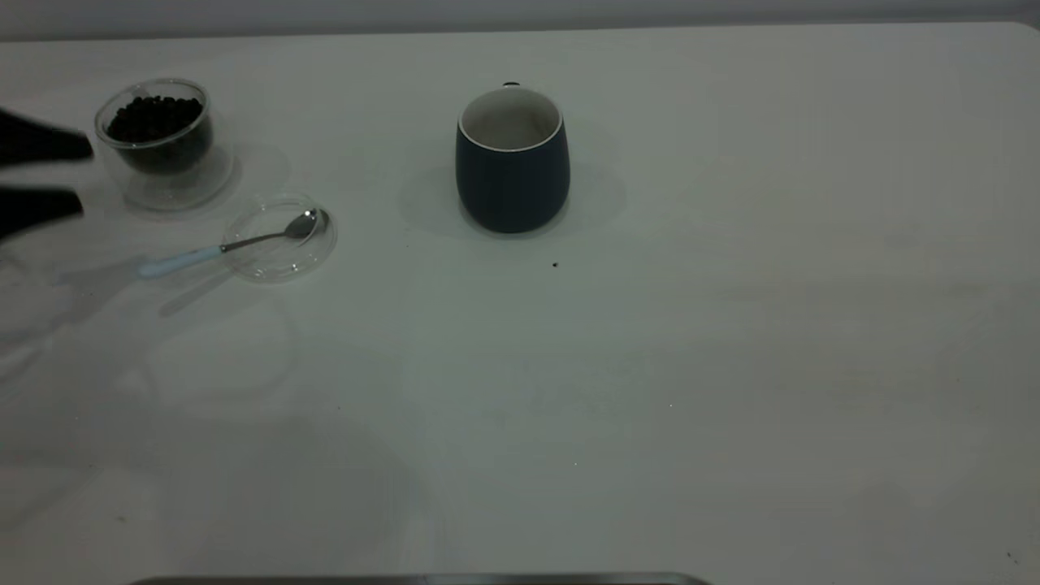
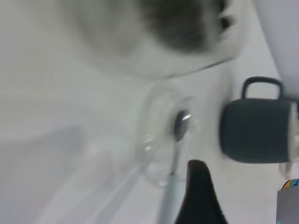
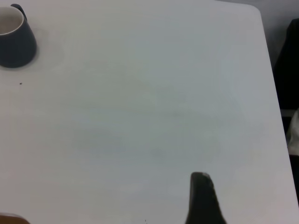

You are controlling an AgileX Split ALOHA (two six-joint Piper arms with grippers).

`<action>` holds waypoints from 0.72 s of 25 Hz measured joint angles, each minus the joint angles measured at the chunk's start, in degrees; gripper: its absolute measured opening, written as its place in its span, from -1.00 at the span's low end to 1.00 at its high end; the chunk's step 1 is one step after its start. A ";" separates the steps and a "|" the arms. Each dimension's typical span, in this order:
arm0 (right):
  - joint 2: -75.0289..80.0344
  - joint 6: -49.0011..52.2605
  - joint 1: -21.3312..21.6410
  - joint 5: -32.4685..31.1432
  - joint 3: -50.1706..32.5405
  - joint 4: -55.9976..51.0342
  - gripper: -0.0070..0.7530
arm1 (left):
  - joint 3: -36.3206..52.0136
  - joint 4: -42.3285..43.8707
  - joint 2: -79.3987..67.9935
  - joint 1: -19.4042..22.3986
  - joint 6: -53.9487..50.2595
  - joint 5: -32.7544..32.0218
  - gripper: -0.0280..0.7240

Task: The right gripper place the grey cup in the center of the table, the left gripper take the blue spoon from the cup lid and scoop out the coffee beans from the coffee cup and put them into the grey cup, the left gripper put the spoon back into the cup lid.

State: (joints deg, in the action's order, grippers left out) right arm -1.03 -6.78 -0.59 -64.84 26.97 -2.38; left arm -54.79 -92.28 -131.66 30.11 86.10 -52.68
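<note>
Desk (image 1: 731, 366) is taking up nearly the whole exterior view, white, with a few dark specks showing.

Grey cup (image 1: 512, 166) is standing upright around the desk's middle, white inside facing up, handle poking out on the far side. Nothing is touching it. One dark speck (image 1: 555, 264) is lying just in front of it.

Coffee cup (image 1: 156, 138) is sitting upright at far left, well apart from the grey cup, and coffee beans (image 1: 154, 118) are filling it.

Left hand (image 1: 41, 175) is hovering at the left edge just beside the coffee cup, two black fingers spread apart with a clear gap, gripping nothing.

Cup lid (image 1: 280, 237) is lying flat near the coffee cup, on its nearer right side, between it and the grey cup.

Blue spoon (image 1: 219, 248) is resting with its metal bowl inside the lid, pale handle sticking out over the rim toward the left hand.

Right hand: only one black finger (image 3: 202, 198) is showing in the right wrist view, over bare desk, well apart from the grey cup. Can't tell how far it is open.
</note>
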 joint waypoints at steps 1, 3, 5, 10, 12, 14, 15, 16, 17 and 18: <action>0.00 0.00 0.00 0.00 0.00 0.00 0.23 | 0.00 0.84 1.86 0.00 -0.46 -0.12 0.65; 0.00 0.00 0.00 0.00 0.00 0.00 0.23 | 0.00 2.65 7.27 0.00 -2.70 -0.17 0.65; 0.00 0.00 0.00 0.00 0.00 0.00 0.23 | -0.07 5.88 13.24 0.00 -6.21 0.13 0.65; 0.00 0.00 0.00 0.00 0.00 0.00 0.23 | -4.52 23.40 29.78 -1.90 -24.68 0.94 0.65; 0.00 0.00 0.00 0.00 0.00 0.00 0.23 | -8.04 35.37 35.26 -3.48 -34.79 -0.29 0.65; 0.00 0.00 0.00 0.00 0.00 0.00 0.23 | -11.42 46.90 40.38 -5.43 -45.89 -3.25 0.65; 0.00 0.00 0.00 0.00 0.00 0.00 0.23 | -13.00 52.81 42.26 -6.25 -50.82 -5.42 0.65; 0.00 0.00 0.00 0.00 0.00 0.00 0.23 | -14.19 57.39 44.38 -7.22 -54.45 -7.61 0.65; 0.00 0.00 0.00 0.00 0.00 0.00 0.23 | -14.76 62.30 46.48 -8.08 -58.17 -9.37 0.65; 0.00 0.00 0.00 0.00 0.00 0.00 0.23 | -14.95 66.43 48.46 -8.85 -61.17 -11.54 0.65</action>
State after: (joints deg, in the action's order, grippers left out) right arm -1.03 -6.78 -0.59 -64.84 26.97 -2.38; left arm -69.75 -25.85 -83.20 21.26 24.94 -64.22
